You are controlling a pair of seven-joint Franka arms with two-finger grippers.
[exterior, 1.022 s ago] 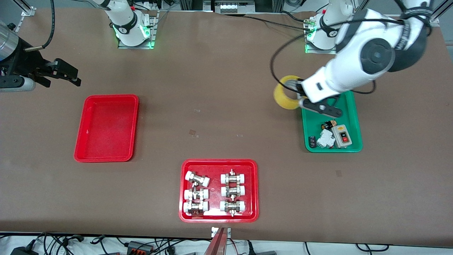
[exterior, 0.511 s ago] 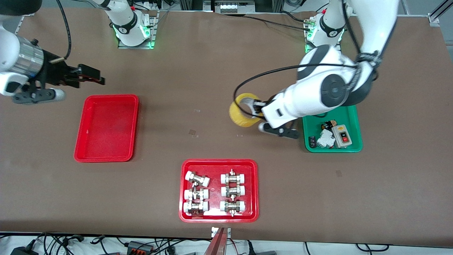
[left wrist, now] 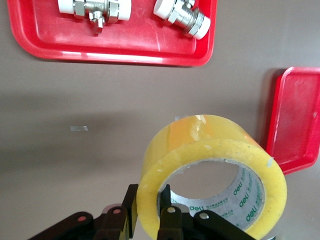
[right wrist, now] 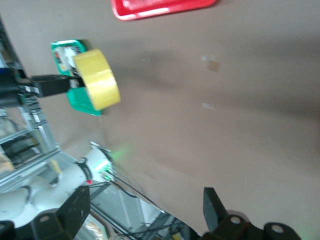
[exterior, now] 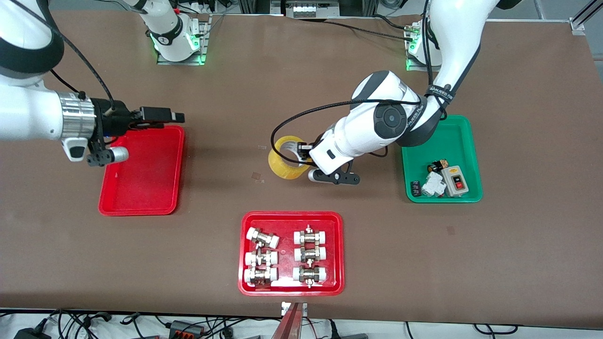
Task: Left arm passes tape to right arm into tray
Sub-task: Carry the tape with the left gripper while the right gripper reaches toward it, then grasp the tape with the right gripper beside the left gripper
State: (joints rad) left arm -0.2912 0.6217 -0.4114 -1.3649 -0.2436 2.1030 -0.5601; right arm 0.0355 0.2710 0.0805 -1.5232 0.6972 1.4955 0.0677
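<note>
My left gripper point(exterior: 305, 151) pinches the wall of the translucent yellow ring-shaped tape roll point(exterior: 285, 157) and holds it in the air over the middle of the brown desk point(exterior: 301, 84). My right gripper point(exterior: 176, 116), fingers spread wide and empty, hovers over the plain red plastic tray point(exterior: 141, 197). I judge the pickup done; the handover and drop into the tray remain.
</note>
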